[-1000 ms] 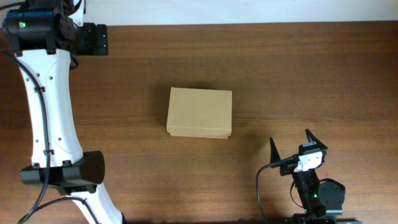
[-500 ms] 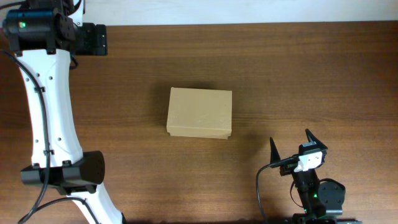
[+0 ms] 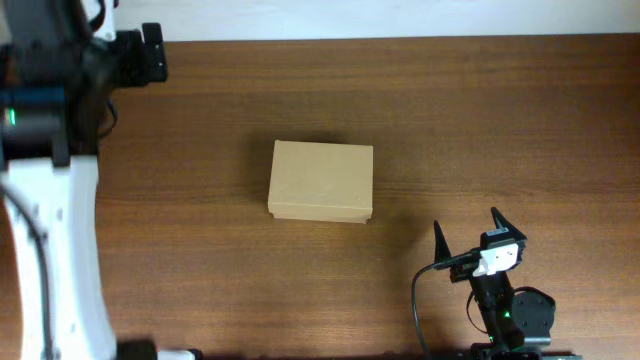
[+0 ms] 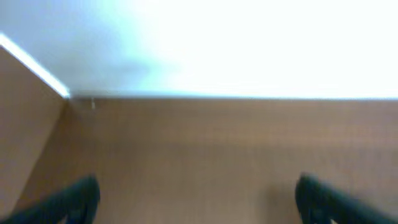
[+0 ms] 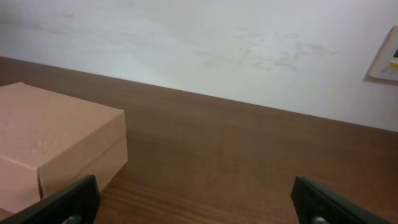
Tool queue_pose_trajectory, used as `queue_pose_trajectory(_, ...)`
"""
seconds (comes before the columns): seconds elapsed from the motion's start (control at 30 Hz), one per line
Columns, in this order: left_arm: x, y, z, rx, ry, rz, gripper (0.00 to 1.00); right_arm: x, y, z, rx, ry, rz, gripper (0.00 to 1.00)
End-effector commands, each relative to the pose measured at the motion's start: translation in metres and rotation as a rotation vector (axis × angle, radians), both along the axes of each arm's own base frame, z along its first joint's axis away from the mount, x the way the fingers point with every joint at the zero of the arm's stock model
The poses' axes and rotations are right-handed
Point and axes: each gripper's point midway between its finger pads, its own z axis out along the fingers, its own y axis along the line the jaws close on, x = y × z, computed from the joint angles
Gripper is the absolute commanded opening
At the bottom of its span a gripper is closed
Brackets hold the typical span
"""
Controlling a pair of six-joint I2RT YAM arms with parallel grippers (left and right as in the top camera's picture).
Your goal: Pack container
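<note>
The container (image 3: 320,181), a plain tan cardboard box with its lid shut, sits in the middle of the wooden table (image 3: 500,120). It also shows at the left of the right wrist view (image 5: 56,137). My right gripper (image 3: 468,232) is open and empty near the front edge, to the right of and in front of the box, apart from it; its view (image 5: 196,198) shows only bare wood between the fingers. My left gripper (image 3: 152,52) is at the far left corner, well away from the box. Its blurred view (image 4: 196,199) shows its fingers spread wide and empty.
A white wall (image 5: 217,43) rises behind the table's far edge, with a pale wall plate (image 5: 387,59) at the right. The left arm's white link (image 3: 45,250) runs down the left side. A black cable (image 3: 417,300) loops beside the right arm's base.
The left arm has moved: it looks larger and blurred, and its gripper end has shifted slightly up and left. The box and the right arm have not moved.
</note>
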Motion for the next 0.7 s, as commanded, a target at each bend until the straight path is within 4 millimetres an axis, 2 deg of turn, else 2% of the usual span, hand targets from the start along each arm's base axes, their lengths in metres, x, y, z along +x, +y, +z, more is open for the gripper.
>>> queue_pose_trajectory(0.0, -0.025, -0.004, -0.006, 0.005, -0.093, -0.021, 1.00, 0.000, 0.001, -0.002, 0.007, 0.000, 0.006, 0.99)
queue_pose_trajectory(0.07, -0.036, -0.004, -0.018, 0.007, -0.147, -0.020, 1.00, 0.000, 0.001, -0.002, 0.007, 0.000, 0.006, 0.99)
queue_pose_trajectory(0.17, -0.054, -0.005, -0.049, 0.011, -0.208, -0.021, 1.00, 0.000, 0.001, -0.002, 0.007, 0.000, 0.006, 0.99)
queue_pose_trajectory(0.4, -0.090, -0.007, -0.145, 0.016, -0.288, -0.021, 1.00, 0.000, 0.001, -0.002, 0.007, 0.000, 0.006, 0.99)
queue_pose_trajectory(0.5, -0.103, -0.008, -0.180, 0.016, -0.323, -0.024, 1.00, 0.000, 0.001, -0.002, 0.007, 0.000, 0.006, 0.99)
queue_pose_trajectory(0.67, -0.126, -0.012, -0.219, 0.015, -0.393, -0.040, 1.00, 0.000, 0.001, -0.002, 0.007, 0.000, 0.006, 0.99)
